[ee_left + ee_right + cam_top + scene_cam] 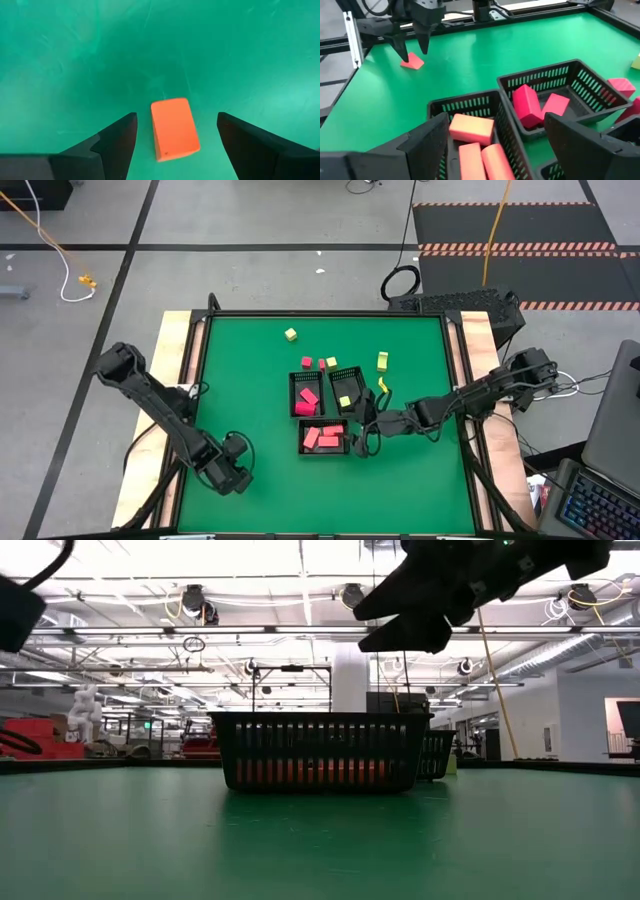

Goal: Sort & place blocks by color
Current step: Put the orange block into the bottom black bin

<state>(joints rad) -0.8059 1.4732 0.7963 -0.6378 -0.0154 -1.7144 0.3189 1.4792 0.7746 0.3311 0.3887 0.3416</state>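
Left claw [175,137], lower left of the high view, stands open over a single orange-red block [175,129] lying on the green counter [250,380]; its fingers flank the block without touching it. Right claw [362,432], lower centre-right, is open and empty above the lower black tray [324,437]. That tray holds pink-red blocks [320,437]; the upper left tray [306,395] likewise. A yellow-green block [344,401] lies in the third tray [345,390]. Loose blocks remain above the trays: yellow-green [290,334], red [307,362].
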